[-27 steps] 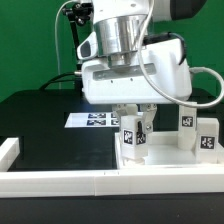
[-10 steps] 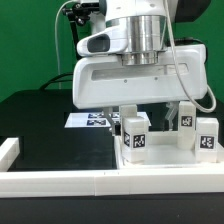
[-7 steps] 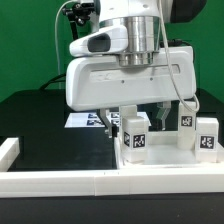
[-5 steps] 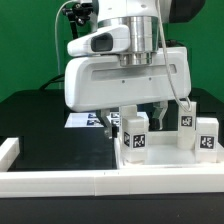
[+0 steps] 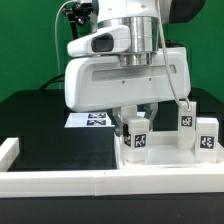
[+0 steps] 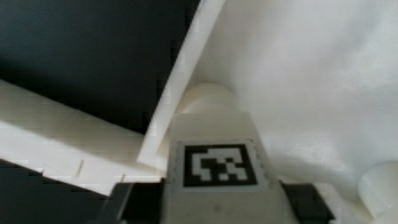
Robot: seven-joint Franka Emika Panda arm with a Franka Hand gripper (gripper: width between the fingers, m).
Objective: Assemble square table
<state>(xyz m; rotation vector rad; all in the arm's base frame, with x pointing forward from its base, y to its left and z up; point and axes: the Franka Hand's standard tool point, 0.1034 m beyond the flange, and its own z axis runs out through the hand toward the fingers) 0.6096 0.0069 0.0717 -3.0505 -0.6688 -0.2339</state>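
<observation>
The white square table panel (image 5: 168, 160) lies at the exterior view's right, against the front rail. A short white tagged leg (image 5: 136, 139) stands upright on its near left corner. My gripper (image 5: 136, 122) comes straight down over this leg and is shut on it. In the wrist view the leg (image 6: 217, 150) fills the space between my two dark fingers (image 6: 132, 200), with the panel (image 6: 320, 90) below it. Two more tagged legs (image 5: 186, 118) (image 5: 207, 136) stand on the panel's right side. The fourth leg is hidden.
A long white L-shaped rail (image 5: 60, 181) runs along the table's front edge and turns back at the exterior view's left; it also shows in the wrist view (image 6: 54, 140). The marker board (image 5: 88, 120) lies flat behind my hand on the black table.
My hand has turned about its vertical axis since 2.7 s ago while staying over the leg. In the last second it has barely moved.
</observation>
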